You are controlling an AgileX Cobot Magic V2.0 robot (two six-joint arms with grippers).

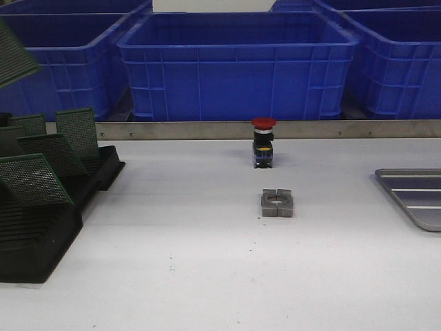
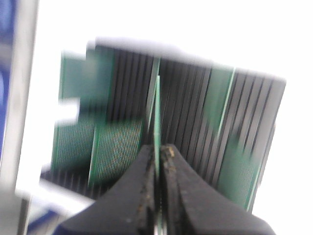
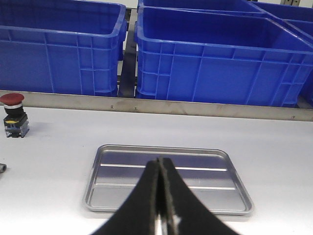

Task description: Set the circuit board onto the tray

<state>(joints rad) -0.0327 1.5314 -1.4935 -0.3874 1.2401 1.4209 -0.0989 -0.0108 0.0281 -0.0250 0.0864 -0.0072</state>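
My left gripper (image 2: pixel 159 149) is shut on the edge of a thin green circuit board (image 2: pixel 157 112), seen edge-on above the black slotted rack (image 2: pixel 186 98). In the front view this board (image 1: pixel 14 58) hangs tilted at the far upper left, above the rack (image 1: pixel 41 241); the gripper itself is out of frame there. The grey metal tray (image 1: pixel 413 196) lies at the right edge of the table with nothing on it. In the right wrist view my right gripper (image 3: pixel 160 160) is shut and empty, held over the near side of the tray (image 3: pixel 195 178).
Several more green boards (image 1: pixel 34 179) stand in the rack. A red push button (image 1: pixel 264 141) and a grey metal block with a hole (image 1: pixel 278 203) sit mid-table. Big blue crates (image 1: pixel 238 65) stand behind a metal rail (image 1: pixel 207 129).
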